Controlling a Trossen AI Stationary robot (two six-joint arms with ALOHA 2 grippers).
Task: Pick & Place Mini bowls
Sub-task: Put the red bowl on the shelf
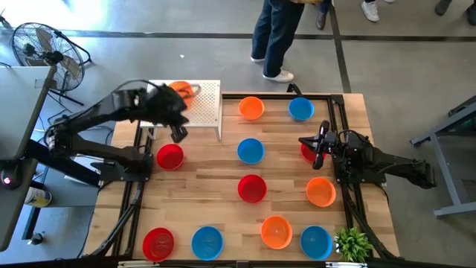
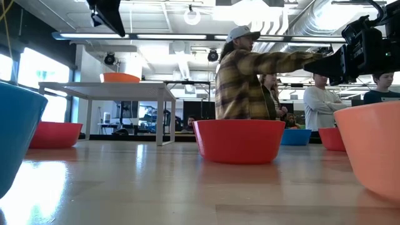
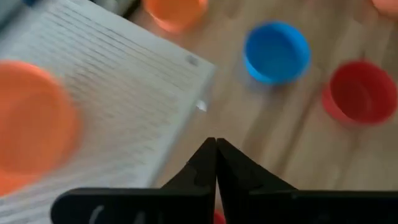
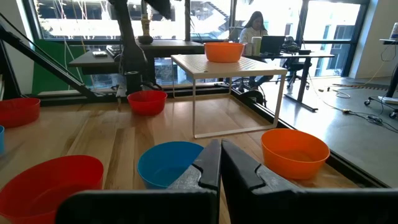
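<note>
On the white perforated board, one orange mini bowl is sitting empty; other mini bowls are lying around it on the table. Beside the board, the left gripper is hovering with jaws pressed together, gripping nothing. The right gripper, well apart from the board, is likewise pressed together and empty.

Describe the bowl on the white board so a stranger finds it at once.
Find the white perforated board raised on legs at the table's far left corner. The orange bowl sits on top; every other bowl rests on the wooden tabletop.

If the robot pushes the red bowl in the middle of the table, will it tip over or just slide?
Probably slide. The red bowl sits upright on a flat base, wider than tall, so tipping seems unlikely. It looks like thin plastic, likely light, and the wooden table looks smooth.
</note>
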